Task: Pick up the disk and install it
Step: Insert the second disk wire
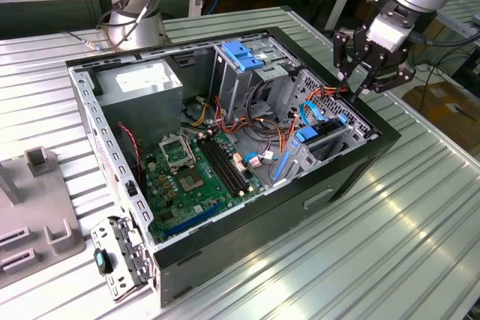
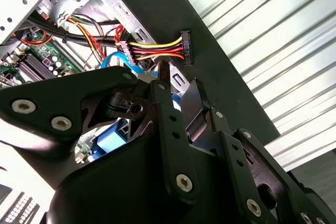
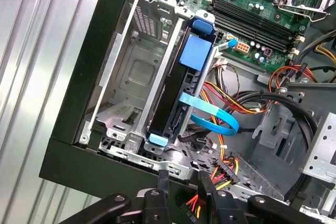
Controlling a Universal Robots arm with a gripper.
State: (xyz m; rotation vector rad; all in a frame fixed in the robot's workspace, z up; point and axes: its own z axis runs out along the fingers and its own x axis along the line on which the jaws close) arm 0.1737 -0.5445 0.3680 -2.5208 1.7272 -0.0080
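Observation:
The disk (image 1: 324, 139) sits slotted in the drive cage at the case's corner on the exterior view's right. In the first wrist view the disk (image 3: 178, 90) is a dark slab with a blue label and blue carrier ends, lying between the cage's metal rails. My gripper (image 1: 352, 86) hovers just above the case's rim beside that cage, open, with nothing between its fingers. A loose power connector (image 3: 223, 170) on yellow, red and orange wires lies close to the fingertips (image 3: 163, 176). In the second wrist view that connector (image 2: 186, 48) hangs over the black case wall beyond the gripper (image 2: 181, 85).
The open black case (image 1: 360, 162) lies on a ribbed metal table (image 1: 390, 245). Inside are the motherboard (image 1: 191, 174), a power supply (image 1: 142, 84), a tall drive cage with a blue latch (image 1: 244, 54) and a flat blue cable (image 3: 212, 116). A grey fixture (image 1: 37, 215) stands at the exterior view's left.

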